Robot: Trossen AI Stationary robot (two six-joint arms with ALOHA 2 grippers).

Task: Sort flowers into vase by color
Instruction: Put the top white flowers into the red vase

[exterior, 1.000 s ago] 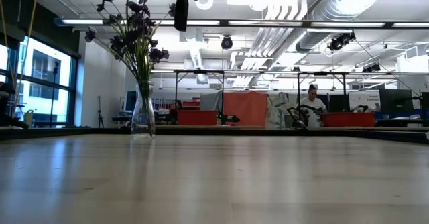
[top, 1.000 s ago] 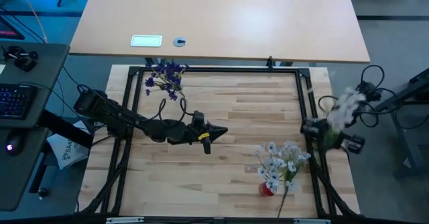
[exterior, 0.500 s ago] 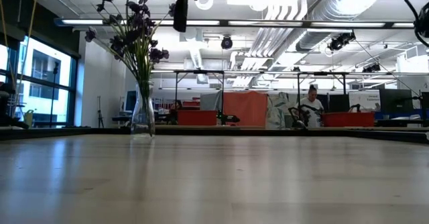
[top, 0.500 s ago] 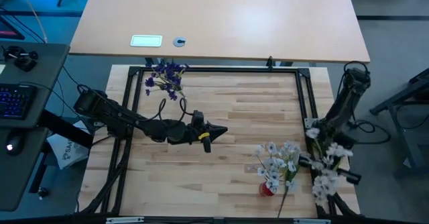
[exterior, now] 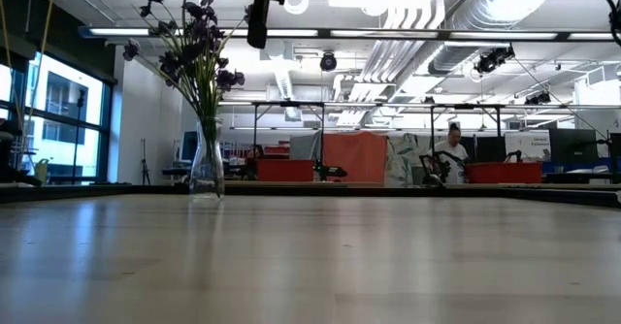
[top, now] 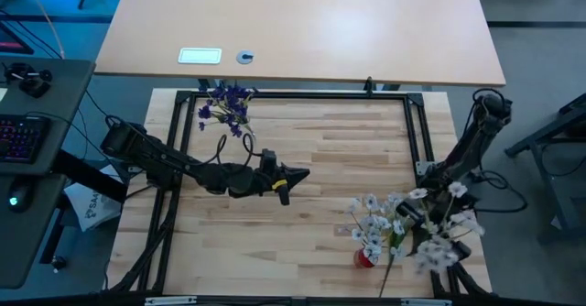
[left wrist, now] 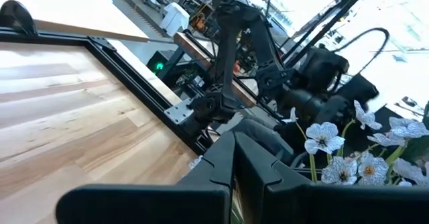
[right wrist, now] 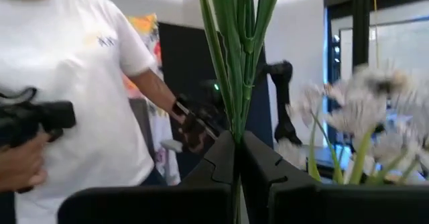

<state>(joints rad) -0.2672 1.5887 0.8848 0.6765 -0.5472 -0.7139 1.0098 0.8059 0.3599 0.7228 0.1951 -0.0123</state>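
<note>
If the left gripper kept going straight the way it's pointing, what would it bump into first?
Probably the white flowers standing in the vase near the right arm. The left gripper, shut and empty, points across the table towards them, and its wrist view shows nothing nearer in the way. Depth is hard to judge, though.

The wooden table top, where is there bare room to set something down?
The wooden table top is bare between the purple flowers in the glass vase and the frame's right rail, and near-left below the left gripper. It is crowded near-right, where the right gripper brings white flowers beside the white bunch.
</note>
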